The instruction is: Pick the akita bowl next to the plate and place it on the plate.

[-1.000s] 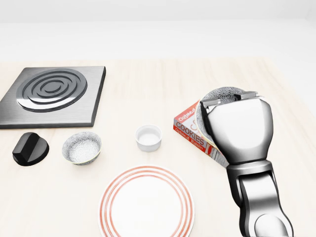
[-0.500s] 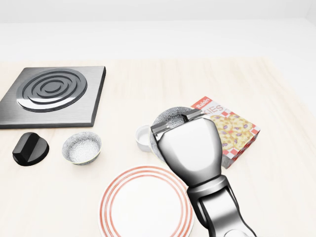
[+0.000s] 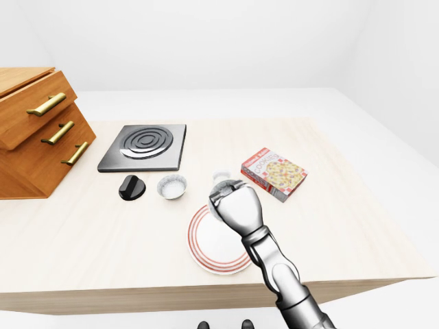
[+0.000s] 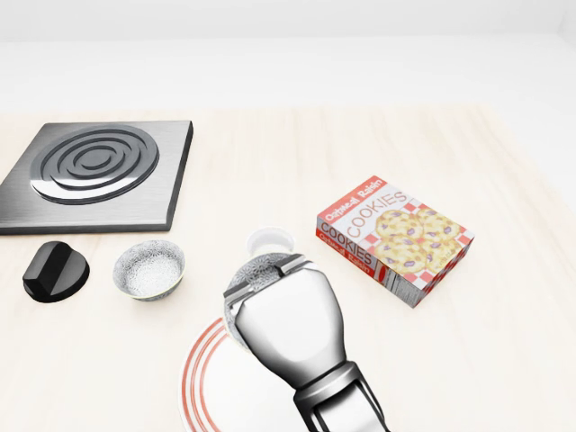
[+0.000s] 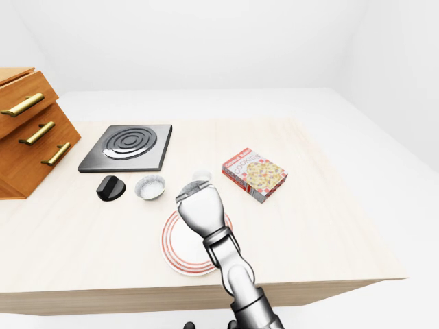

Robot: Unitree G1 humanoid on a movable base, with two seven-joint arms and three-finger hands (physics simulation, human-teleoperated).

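My right hand is shut on the akita bowl, a grey speckled bowl whose rim shows just past the fingers. Hand and bowl hang over the upper right part of the white plate with red rings, at the bottom centre of the head view. The hand hides most of the bowl and much of the plate. I cannot tell whether the bowl touches the plate. A second speckled bowl sits to the plate's upper left. My left hand is in no view.
A small white ramekin stands just above the hand. A cookies box lies to the right. At the left are a black stove plate and a black knob. Wooden drawers stand at the table's far left.
My right hand has carried the bowl leftward and down the view, from over the cookies box, past the ramekin, to above the plate. The box now shows fully.
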